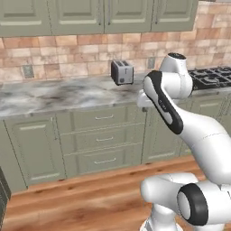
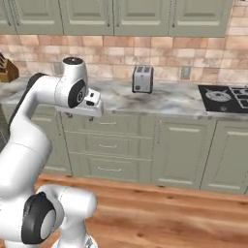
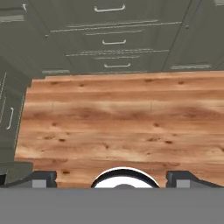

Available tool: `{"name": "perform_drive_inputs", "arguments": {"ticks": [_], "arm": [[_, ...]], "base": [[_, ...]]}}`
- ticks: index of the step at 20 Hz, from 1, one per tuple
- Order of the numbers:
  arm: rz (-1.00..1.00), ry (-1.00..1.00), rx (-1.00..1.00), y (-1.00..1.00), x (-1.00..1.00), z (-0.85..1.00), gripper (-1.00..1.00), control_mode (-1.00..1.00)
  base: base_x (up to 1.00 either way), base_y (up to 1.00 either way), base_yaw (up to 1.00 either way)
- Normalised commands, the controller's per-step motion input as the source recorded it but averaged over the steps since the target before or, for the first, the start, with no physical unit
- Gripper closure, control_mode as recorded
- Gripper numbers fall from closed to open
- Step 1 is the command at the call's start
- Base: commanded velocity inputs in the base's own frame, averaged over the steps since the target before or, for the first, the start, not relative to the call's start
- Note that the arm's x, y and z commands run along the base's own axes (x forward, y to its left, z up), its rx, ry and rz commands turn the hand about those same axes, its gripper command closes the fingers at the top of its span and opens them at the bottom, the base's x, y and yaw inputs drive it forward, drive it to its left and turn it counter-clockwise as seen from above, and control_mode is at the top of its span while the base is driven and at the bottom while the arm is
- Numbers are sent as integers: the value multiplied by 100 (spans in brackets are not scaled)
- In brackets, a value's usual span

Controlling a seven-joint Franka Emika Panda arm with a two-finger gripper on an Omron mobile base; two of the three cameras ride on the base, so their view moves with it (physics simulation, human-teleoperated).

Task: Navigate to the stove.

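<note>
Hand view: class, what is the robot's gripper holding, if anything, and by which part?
Nothing is held. The gripper is open, its fingertips wide apart over the bare wooden floor, with nothing between them.

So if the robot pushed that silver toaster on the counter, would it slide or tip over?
The toaster looks boxy and stands flat on its broad base, so it would probably slide rather than tip. The marble counter looks smooth, which should let it slip easily. Its metal-looking shell suggests it is stiff and fairly solid for its size.
</note>
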Motion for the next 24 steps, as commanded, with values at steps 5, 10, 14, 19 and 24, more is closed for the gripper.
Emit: {"name": "perform_drive_inputs", "arguments": {"ticks": [5, 10, 14, 19, 24], "arm": [[0, 0, 0, 0, 0, 0, -100, 100], [0, 0, 0, 0, 0, 0, -100, 100], [0, 0, 0, 0, 0, 0, -100, 100], [0, 0, 0, 0, 0, 0, -100, 100], [0, 0, 0, 0, 0, 0, -100, 100]], "base": [[100, 0, -18], [99, -12, -9], [50, -92, 0], [6, -100, 0], [6, -100, 0]]}}
